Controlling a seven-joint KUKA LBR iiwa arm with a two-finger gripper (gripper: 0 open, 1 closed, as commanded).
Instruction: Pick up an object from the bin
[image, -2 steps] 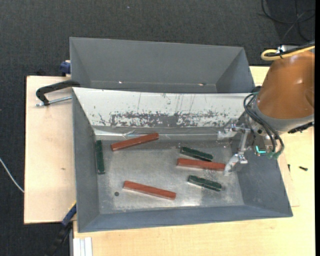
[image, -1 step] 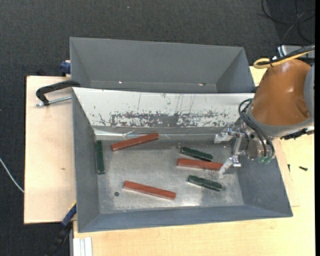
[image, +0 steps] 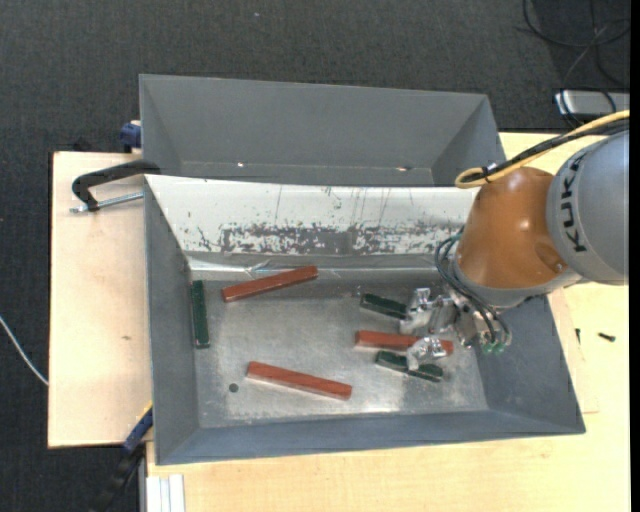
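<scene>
The tool (image: 432, 325) is seen low inside the grey bin (image: 300, 425), close to its right wall; it is set over a small bunch of three sticks near the bin's front right corner; whether the tool is released or clenched cannot be told. A short red stick (image: 380, 339) lies in the middle of the bunch, with its right end under the tool; a back green stick (image: 382, 303) lies just behind it and a front green stick (image: 405, 364) just in front; which of the three is meant cannot be said. Nothing is seen lifted; all three seem to lie flat on the bin's floor; so the pick is judged not yet done; a grip and a lift are left. A long red stick (image: 298, 381) lies near the front edge, another red stick (image: 270, 284) by the back wall, and a thin green stick (image: 200, 314) along the left wall; these are well apart from the tool.
</scene>
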